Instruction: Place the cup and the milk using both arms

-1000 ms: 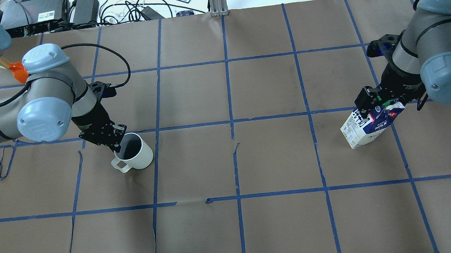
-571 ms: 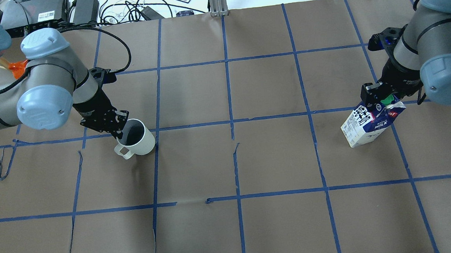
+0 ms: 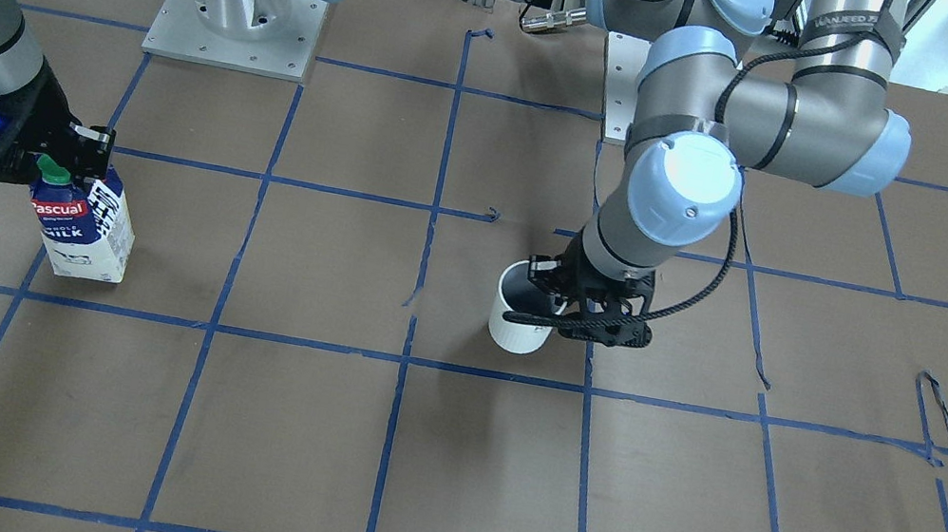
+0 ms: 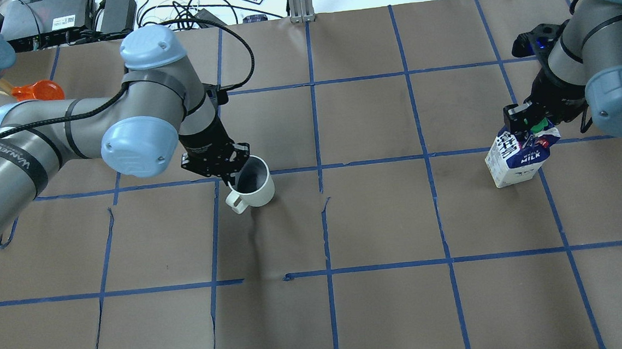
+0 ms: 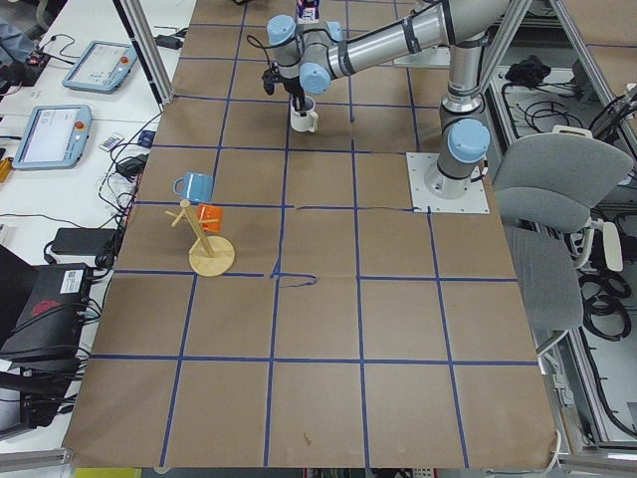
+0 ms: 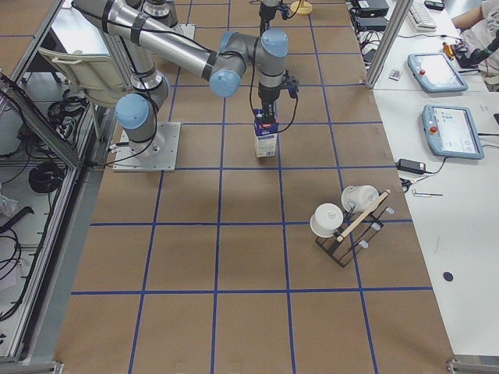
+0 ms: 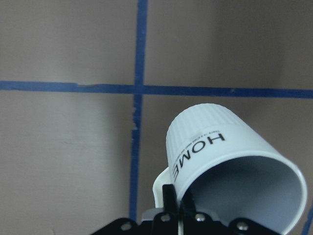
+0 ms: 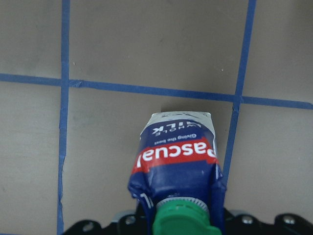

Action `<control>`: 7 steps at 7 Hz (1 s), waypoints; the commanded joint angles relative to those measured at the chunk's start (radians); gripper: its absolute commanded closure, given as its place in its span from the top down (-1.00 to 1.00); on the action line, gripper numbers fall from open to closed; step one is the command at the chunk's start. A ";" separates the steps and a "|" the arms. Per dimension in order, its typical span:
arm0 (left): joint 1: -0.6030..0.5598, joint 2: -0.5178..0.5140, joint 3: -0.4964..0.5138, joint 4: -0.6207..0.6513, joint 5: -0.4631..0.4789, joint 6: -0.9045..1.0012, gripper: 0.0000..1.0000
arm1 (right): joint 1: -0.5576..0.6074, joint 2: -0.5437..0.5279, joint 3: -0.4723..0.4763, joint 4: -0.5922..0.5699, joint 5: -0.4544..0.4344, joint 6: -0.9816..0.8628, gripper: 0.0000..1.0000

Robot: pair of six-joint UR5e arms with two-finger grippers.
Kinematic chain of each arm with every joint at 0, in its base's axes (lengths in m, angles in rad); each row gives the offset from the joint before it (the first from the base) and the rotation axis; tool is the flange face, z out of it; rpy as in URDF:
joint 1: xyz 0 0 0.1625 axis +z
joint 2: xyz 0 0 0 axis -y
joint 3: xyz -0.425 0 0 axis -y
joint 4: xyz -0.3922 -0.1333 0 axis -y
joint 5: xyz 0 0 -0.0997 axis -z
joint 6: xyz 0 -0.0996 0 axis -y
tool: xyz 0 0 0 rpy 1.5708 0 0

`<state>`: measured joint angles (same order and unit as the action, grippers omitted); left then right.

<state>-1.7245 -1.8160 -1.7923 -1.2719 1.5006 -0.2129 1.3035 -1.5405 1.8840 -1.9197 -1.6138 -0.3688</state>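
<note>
Apparently both pickups are done: the left gripper [image 4: 234, 179] pinches the cup [image 4: 259, 190] by its rim near the middle of the surface [image 4: 380, 219], the right gripper [image 4: 526, 126] clamps the top of the milk [image 4: 517, 161] well off to the right, and setting both down is left.

- You'll read "HOME" on the cup [image 7: 215, 147], at 4 o'clock in the left wrist view.
- The milk carton [image 8: 178, 156] shows "Pascual" on red, with "WHOLE MILK" toward 12 o'clock from it.
</note>
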 commanded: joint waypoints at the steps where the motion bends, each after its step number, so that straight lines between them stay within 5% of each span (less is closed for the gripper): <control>1: -0.146 0.029 -0.002 -0.023 -0.017 -0.214 -1.00 | 0.008 0.000 -0.110 0.101 0.040 0.051 -0.66; 6: -0.234 0.001 -0.070 0.015 -0.112 -0.307 -1.00 | 0.138 0.008 -0.131 0.131 0.112 0.310 -0.65; 7: -0.233 -0.005 -0.084 0.025 -0.106 -0.293 -0.66 | 0.192 0.022 -0.131 0.130 0.111 0.388 -0.65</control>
<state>-1.9572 -1.8132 -1.8627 -1.2626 1.4047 -0.5152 1.4346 -1.5299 1.7536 -1.7876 -1.5033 -0.0702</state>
